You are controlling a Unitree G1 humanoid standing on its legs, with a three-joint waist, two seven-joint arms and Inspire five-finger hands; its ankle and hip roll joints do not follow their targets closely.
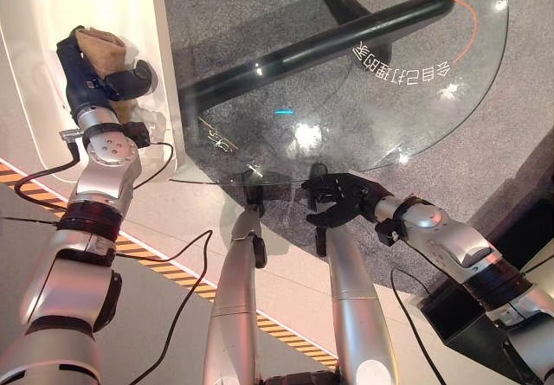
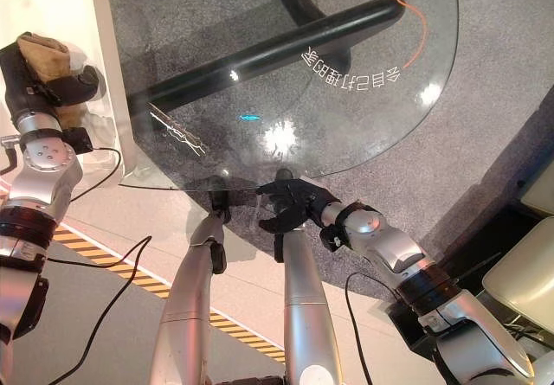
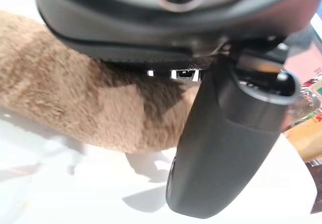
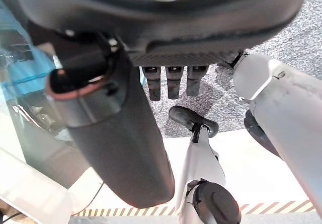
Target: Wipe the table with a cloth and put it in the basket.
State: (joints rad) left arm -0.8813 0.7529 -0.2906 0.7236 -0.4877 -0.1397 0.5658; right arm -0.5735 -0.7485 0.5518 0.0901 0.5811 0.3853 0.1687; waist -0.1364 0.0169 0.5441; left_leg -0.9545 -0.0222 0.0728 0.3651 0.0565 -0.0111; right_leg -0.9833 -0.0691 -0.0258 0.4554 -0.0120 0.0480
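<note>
Tan cloth (image 1: 97, 46) is what we are releasing from our opening left hand (image 1: 91, 73); our right hand (image 1: 346, 196) is hanging relaxed, empty.

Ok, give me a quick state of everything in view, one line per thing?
Cloth: brown, bunched, being released from the left hand over the white surface.
Left hand: opening to release the cloth.
Right hand: holding nothing, fingers relaxed, at the near edge of the glass table.
Glass table: bare, with glare spots.
</note>
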